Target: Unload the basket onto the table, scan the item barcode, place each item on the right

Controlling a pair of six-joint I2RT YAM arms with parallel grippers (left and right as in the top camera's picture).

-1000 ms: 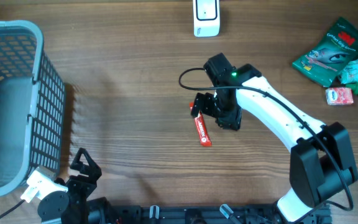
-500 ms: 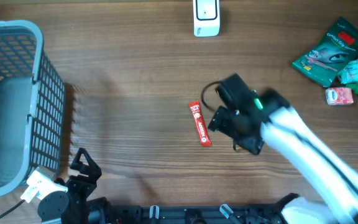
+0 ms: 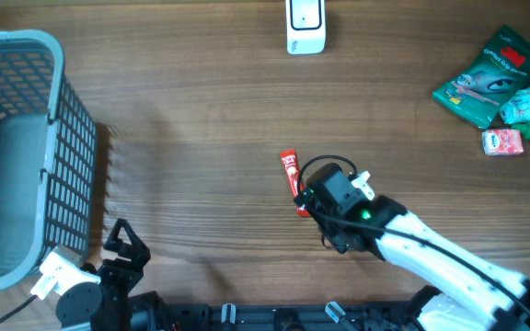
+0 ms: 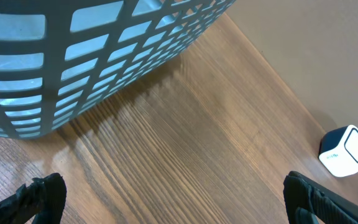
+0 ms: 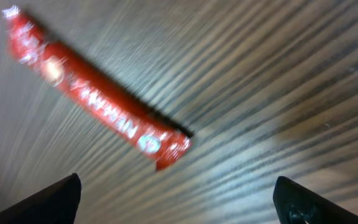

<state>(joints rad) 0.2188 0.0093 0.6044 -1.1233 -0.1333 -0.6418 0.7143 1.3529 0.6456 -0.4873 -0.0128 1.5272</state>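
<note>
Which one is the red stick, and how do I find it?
Look at the middle of the wooden table, between the blue basket and the pile of packets. The red stick lies flat there, by the right arm's tip. It is the only long, thin one, lying alone.

A slim red packet point(image 3: 290, 171) with white lettering lies flat and slanted near the middle of the wooden desk point(image 3: 201, 119), part of it hidden from overhead. A white scanner point(image 3: 305, 26) sits at the desk's far edge.
</note>
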